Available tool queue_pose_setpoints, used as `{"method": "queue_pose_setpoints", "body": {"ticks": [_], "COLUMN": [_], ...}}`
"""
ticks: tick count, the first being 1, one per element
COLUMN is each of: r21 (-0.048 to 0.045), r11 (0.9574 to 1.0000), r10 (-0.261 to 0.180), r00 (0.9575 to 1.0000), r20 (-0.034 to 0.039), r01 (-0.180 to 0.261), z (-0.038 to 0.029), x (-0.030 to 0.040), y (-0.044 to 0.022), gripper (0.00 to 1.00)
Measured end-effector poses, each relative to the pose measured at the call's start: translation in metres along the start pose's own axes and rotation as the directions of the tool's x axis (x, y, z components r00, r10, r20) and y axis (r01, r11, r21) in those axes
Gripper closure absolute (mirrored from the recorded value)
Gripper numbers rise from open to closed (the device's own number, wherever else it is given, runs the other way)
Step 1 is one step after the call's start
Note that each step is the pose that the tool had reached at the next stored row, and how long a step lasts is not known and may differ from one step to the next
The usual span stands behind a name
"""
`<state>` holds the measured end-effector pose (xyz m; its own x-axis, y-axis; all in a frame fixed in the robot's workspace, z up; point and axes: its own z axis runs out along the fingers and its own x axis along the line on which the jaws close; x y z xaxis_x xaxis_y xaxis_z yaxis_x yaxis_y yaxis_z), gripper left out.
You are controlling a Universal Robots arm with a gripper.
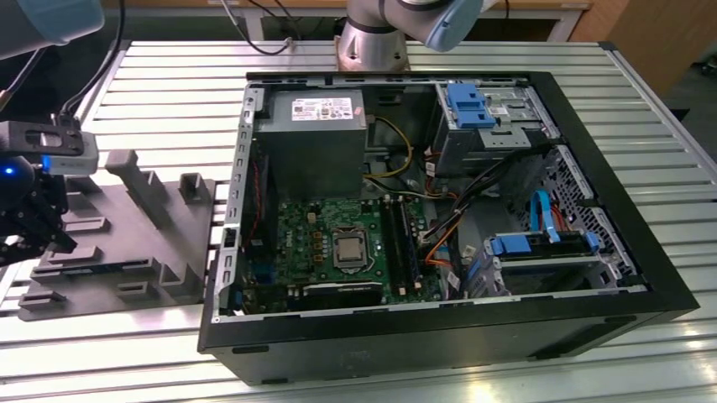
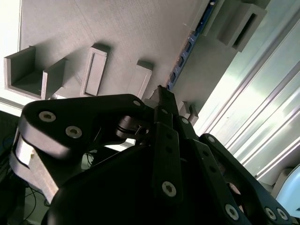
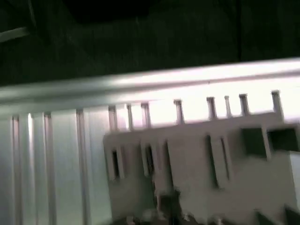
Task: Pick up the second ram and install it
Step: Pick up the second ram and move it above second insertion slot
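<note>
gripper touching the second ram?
Cannot tell. In the second wrist view the gripper covers the near end of the second ram; neither contact nor a gap shows.

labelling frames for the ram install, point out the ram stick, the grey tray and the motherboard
ram stick point(image 2: 185, 52): second wrist view, middle of its length
grey tray point(image 1: 117, 243): exterior view, bare flat base
motherboard point(image 1: 297, 231): exterior view, green area

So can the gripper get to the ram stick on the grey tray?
Probably yes: the gripper hangs right above the grey tray, the ram stick lies uncovered close by, and nothing stands between them.
</note>
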<state>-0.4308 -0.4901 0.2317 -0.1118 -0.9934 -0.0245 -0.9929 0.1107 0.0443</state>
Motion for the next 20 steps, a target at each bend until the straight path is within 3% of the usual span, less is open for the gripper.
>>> {"method": "queue_pose_setpoints", "body": {"ticks": [7, 20], "r21": [-0.0011, -0.0011], "r11": [0.9991, 0.9991], "r10": [-0.041, -0.043], "r00": [0.9991, 0.9991], "r20": [-0.0018, -0.0020], "r01": [0.041, 0.043], "z": [0.0009, 0.0009], "x": [0.0005, 0.0033], "y": [-0.0005, -0.0009], "gripper": [0.89, 0.89]}}
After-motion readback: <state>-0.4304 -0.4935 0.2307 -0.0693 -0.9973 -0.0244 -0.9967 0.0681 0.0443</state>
